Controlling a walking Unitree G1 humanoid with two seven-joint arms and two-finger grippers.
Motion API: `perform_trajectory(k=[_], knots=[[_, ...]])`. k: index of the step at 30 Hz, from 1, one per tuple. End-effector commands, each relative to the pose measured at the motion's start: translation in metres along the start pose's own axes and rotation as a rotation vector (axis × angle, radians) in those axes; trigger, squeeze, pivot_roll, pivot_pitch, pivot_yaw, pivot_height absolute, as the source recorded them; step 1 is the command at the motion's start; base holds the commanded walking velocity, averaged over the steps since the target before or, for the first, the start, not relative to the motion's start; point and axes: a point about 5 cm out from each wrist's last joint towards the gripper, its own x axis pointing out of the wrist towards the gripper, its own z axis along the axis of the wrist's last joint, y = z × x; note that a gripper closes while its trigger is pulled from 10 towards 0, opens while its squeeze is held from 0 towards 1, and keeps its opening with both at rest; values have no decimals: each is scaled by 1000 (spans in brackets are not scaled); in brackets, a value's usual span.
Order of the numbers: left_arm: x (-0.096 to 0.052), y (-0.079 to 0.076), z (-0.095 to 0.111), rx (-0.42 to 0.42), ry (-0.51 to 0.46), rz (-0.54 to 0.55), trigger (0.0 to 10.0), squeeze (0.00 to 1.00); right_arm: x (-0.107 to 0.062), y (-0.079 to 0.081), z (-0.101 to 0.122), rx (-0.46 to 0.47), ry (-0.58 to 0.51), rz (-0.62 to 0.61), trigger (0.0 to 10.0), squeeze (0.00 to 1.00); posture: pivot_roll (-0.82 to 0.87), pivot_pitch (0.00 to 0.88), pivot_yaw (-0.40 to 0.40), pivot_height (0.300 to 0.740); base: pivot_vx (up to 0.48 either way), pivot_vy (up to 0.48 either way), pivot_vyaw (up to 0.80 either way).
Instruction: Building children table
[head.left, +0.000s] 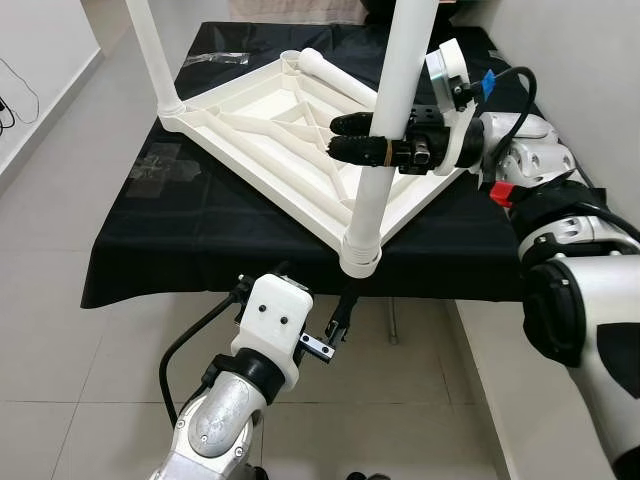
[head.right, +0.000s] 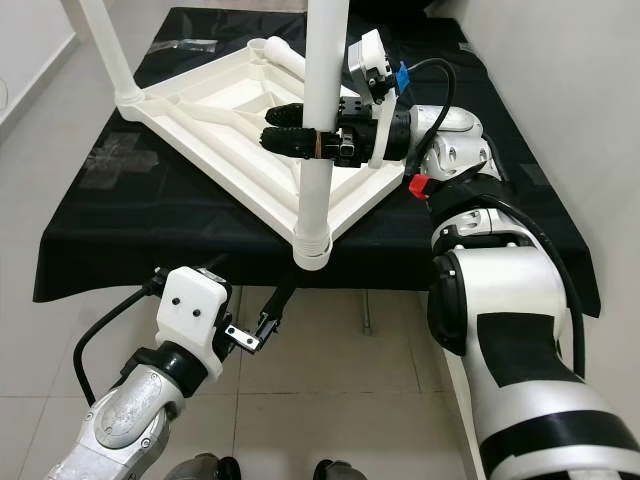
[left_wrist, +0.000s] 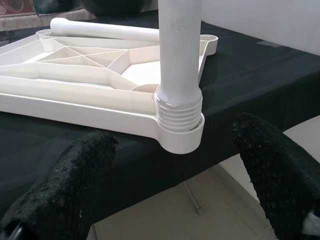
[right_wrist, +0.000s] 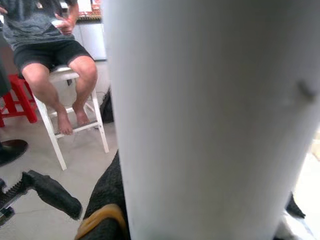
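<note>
On the black tabletop (head.left: 150, 240): white children's table top (head.left: 290, 130) lay upside down, ribs showing.
Near corner: upright leg (head.left: 385, 140) stood in its socket; far leg (head.left: 150, 50) upright at the left corner; loose leg (head.left: 335, 75) lay across the frame.
Right gripper (head.right: 300, 140): jaws pinched the upright leg partway up.
Left gripper (head.left: 335, 325): held above the tabletop's height, in front of the near corner.
Left wrist view: fingers (left_wrist: 75, 185) spread wide, threaded socket (left_wrist: 180, 117) between them, untouched.
Right wrist view: leg (right_wrist: 210, 115) close up; a seated person (right_wrist: 50, 45) on a white stool behind.
</note>
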Motion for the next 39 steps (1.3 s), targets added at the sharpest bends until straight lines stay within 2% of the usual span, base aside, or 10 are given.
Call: perform_trajectory(k=[1,7,14,17,25,33,38,39], knots=[[0,-2,-3,0,12,-3,10000,0,-3,3,-30,94,124,-10,10000,0,115,239,-60,740,0,0,0],[1,-2,-3,3,7,2,10000,0,-3,3,-37,103,128,-45,10000,0,117,234,-58,740,0,0,0],[1,-2,-3,9,8,-1,10000,0,-1,4,-32,123,63,-6,10000,0,117,225,-58,740,0,0,0],[1,-2,-3,12,8,0,10000,0,2,1,-37,105,68,-88,10000,0,117,219,-56,740,0,0,0],[3,-1,-1,21,-5,-2,10000,0,-2,1,-50,112,65,-180,10000,0,116,210,-52,740,0,0,0],[2,0,-1,23,-6,2,10000,0,-4,4,-55,104,75,-147,10000,0,121,213,-53,740,0,0,0],[2,1,-1,24,-6,2,10000,0,-1,3,-57,94,94,-178,10000,0,121,215,-53,740,0,0,0],[3,0,-1,25,-6,0,10000,0,2,1,-56,90,93,-216,10000,0,118,221,-55,740,0,0,0]])
